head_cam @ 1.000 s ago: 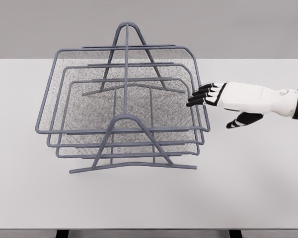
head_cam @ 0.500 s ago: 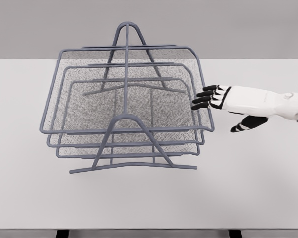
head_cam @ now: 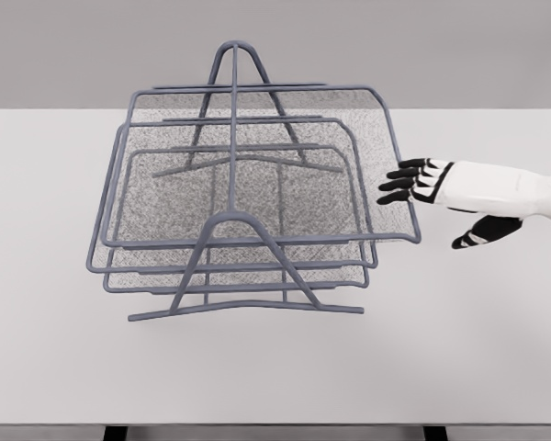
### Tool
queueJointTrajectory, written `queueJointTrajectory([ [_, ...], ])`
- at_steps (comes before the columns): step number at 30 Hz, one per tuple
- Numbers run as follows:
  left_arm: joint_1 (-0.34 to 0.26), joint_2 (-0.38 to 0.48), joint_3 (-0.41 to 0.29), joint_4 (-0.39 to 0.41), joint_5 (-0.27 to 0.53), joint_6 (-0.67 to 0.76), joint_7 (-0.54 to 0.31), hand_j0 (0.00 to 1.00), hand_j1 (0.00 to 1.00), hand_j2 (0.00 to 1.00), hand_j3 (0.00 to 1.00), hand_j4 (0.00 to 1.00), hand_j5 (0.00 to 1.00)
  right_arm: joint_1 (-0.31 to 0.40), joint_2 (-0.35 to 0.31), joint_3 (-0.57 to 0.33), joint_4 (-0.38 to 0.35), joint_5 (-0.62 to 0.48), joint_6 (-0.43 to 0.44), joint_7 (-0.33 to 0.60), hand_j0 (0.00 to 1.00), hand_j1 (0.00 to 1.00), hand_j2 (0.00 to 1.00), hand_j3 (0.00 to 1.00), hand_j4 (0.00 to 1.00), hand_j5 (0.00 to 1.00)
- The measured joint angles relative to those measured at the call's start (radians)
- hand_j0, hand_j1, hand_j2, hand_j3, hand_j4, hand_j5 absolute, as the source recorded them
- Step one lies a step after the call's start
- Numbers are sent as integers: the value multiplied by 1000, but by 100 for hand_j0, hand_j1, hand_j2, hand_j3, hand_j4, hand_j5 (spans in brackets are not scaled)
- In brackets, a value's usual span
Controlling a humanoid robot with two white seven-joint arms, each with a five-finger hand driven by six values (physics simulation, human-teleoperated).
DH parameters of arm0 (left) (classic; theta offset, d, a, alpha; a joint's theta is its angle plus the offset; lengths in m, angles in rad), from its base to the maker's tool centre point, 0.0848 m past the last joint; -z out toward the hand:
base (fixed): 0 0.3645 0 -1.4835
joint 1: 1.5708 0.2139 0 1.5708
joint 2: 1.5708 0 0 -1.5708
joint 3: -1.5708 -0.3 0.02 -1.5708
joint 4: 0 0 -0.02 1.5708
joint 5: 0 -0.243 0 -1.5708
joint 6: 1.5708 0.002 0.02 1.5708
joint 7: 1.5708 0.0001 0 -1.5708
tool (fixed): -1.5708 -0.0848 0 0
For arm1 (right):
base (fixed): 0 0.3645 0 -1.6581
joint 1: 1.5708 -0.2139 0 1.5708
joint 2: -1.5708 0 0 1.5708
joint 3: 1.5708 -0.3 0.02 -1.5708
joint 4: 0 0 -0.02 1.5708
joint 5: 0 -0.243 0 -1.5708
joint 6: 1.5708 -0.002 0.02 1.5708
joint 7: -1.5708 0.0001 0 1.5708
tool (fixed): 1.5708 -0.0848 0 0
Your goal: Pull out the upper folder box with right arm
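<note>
Right hand [head_cam: 422, 183], fingers close together, seemingly touches the unlabelled upper tray's [head_cam: 257, 165] side rim.

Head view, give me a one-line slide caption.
Right robot hand at the top mesh tray, which juts right of the lower trays in the wire rack.

Upper folder box [head_cam: 257, 165]: matt grey wire mesh (metal-looking). Table [head_cam: 459, 349]: smooth matt white. Robot hand [head_cam: 445, 188]: glossy white plastic.
</note>
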Motion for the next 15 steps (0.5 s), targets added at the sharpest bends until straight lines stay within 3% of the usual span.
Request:
queueJointTrajectory([
  [15,0,0,0,0,0,0,0,100,100,100,100,100,100,17,-73,-4,2,-33,3,-1,100,100,100,100,100,100],
])
